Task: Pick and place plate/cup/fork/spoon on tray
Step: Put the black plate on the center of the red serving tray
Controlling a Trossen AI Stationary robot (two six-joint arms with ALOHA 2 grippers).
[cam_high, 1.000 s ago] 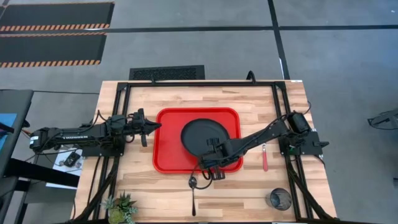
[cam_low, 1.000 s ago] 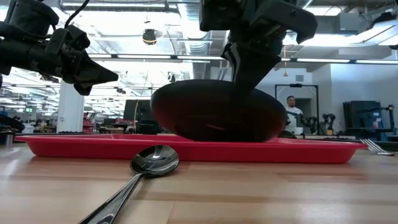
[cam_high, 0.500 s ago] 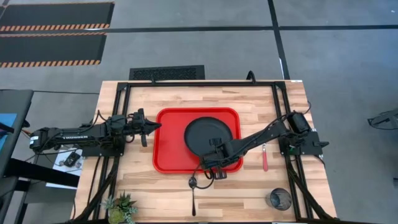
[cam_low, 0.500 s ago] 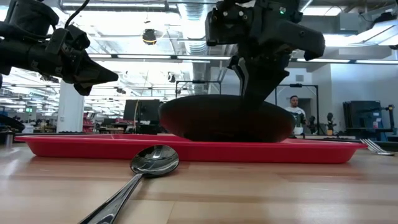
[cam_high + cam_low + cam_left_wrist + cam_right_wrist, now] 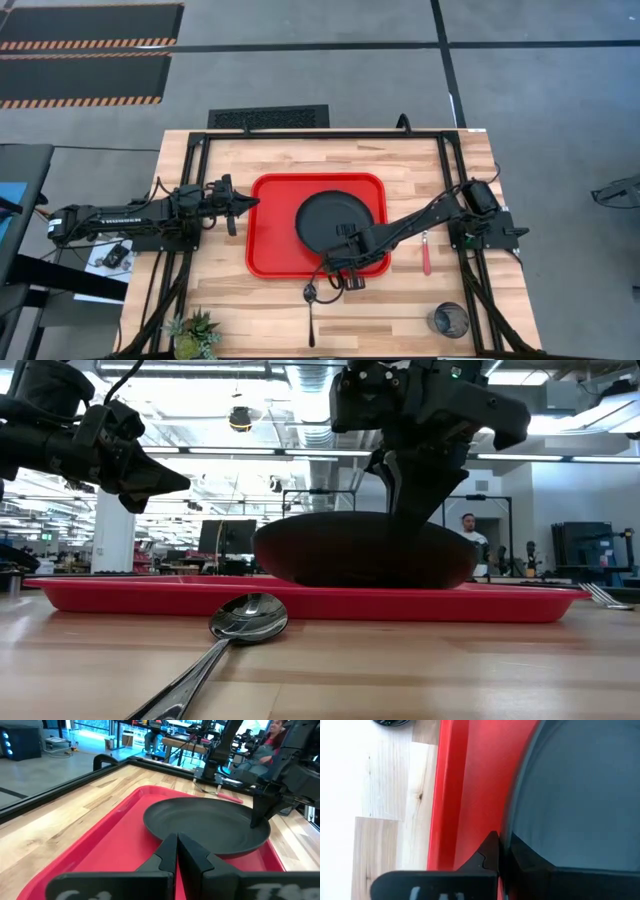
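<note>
The black plate point(image 5: 330, 218) lies about level in the right half of the red tray point(image 5: 275, 240). My right gripper point(image 5: 345, 252) is shut on its near rim. In the low view the plate point(image 5: 350, 550) sits down at the tray's edge point(image 5: 150, 596). My left gripper point(image 5: 243, 205) hovers shut at the tray's left edge, touching nothing. The spoon point(image 5: 311, 303) lies on the table in front of the tray. Right of the tray lies the fork point(image 5: 426, 255), and the cup point(image 5: 448, 320) stands near the front right corner. My right gripper pinches the plate's near rim point(image 5: 509, 827), one finger outside point(image 5: 487, 854) and one over the inside point(image 5: 527, 856). The fingers come steeply from above, slanting from the table's right. The plate stays about level; whether its bottom rests on the tray I cannot tell.
A small potted plant point(image 5: 195, 335) stands at the front left corner. A black frame point(image 5: 320, 134) runs along the table's far edge and sides. The tray's left half point(image 5: 115, 835) is bare red.
The plate has tipped from a slant to about level as its raised near side came down toward the tray. It also shifted slightly toward the table's right edge. My right gripper stayed shut on the rim and sank a little with it.
</note>
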